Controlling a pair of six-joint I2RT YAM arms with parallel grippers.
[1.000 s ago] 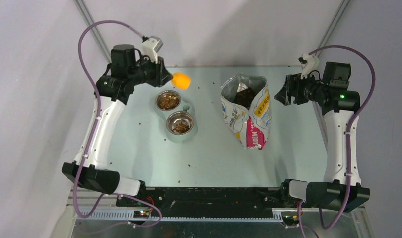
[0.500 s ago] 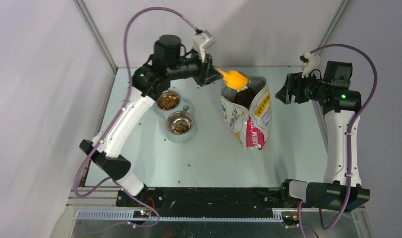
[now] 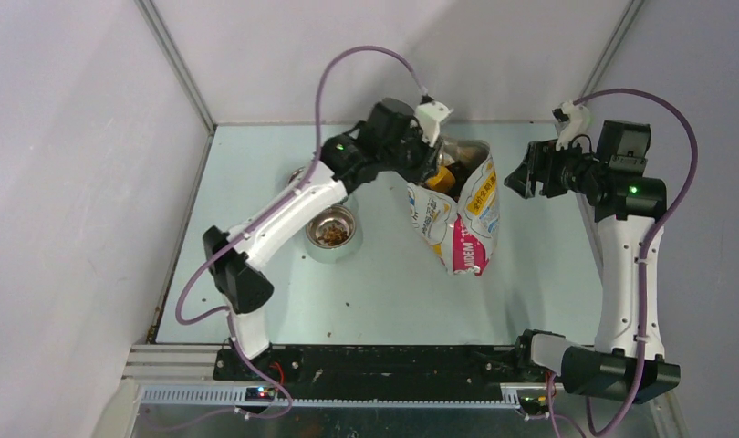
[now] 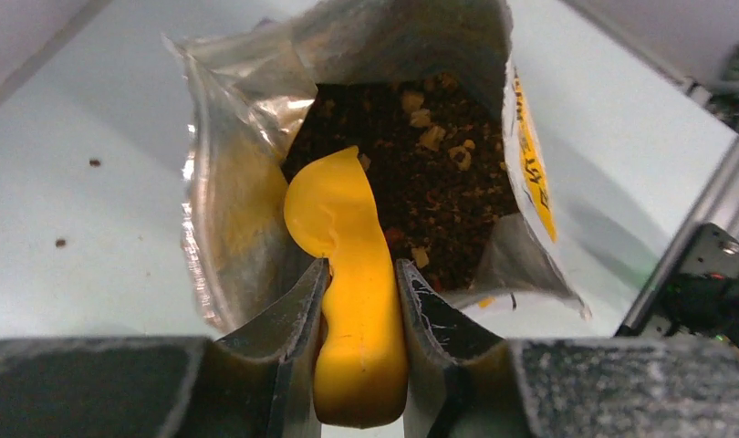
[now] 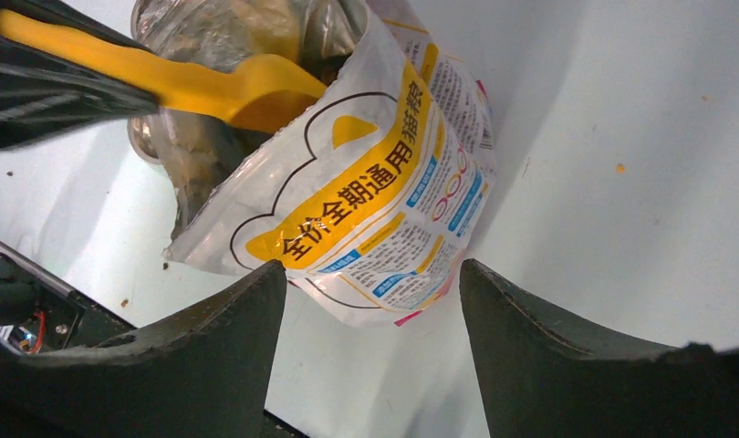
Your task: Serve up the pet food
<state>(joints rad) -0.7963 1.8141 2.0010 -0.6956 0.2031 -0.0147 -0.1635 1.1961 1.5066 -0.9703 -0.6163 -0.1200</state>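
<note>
Left gripper (image 4: 361,274): clamped on orange scoop (image 4: 334,205), its cup inside the foil bag (image 4: 224,210).
Right gripper (image 5: 370,310): wide open, empty (beside bag).
Progress: steel bowl (image 3: 352,222) holds kibble (image 3: 330,234); next scoopful not yet loaded.

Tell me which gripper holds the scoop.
The left gripper, clamped on the orange scoop at the mouth of the bag; the right gripper is open and empty.

Soft, even white light from overhead; the counter (image 3: 256,173) carries only faint, blurred shadows, the plainest beside the foil bag (image 4: 229,210), whose silver lining glares. The orange scoop (image 4: 348,237) looks saturated. The left claw (image 4: 359,266) and right claw (image 5: 370,269) are dark and out of focus in their wrist views.
</note>
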